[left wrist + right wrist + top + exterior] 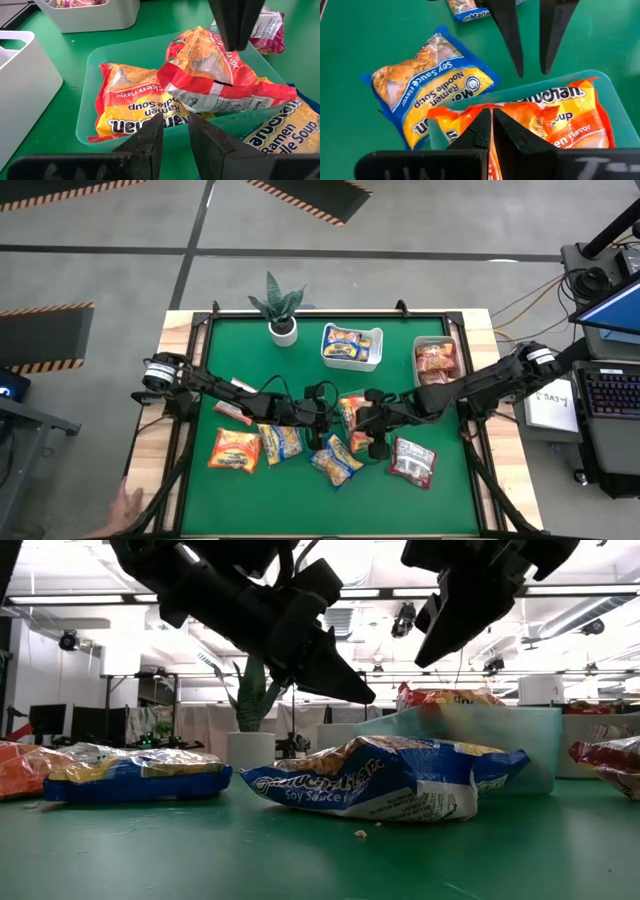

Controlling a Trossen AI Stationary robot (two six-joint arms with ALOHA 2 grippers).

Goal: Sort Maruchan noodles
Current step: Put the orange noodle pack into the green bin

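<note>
Both wrist views show the right gripper (235, 30) pinching an orange packet (220, 80) over the clear tray (90, 100); left gripper (174, 135) slightly parted.

Plant pot (283, 330) at the table's (230, 500) rear left; tub (351, 347) to its right, bin (436, 358) farther right. Clear tray (352, 412) at centre, holding two packets (200, 80). Loose packets (235, 449) lie in front, left and right.

Yellow-and-blue packet (427, 80): "Soy Sauce Flavor Ramen Noodle Soup".
</note>
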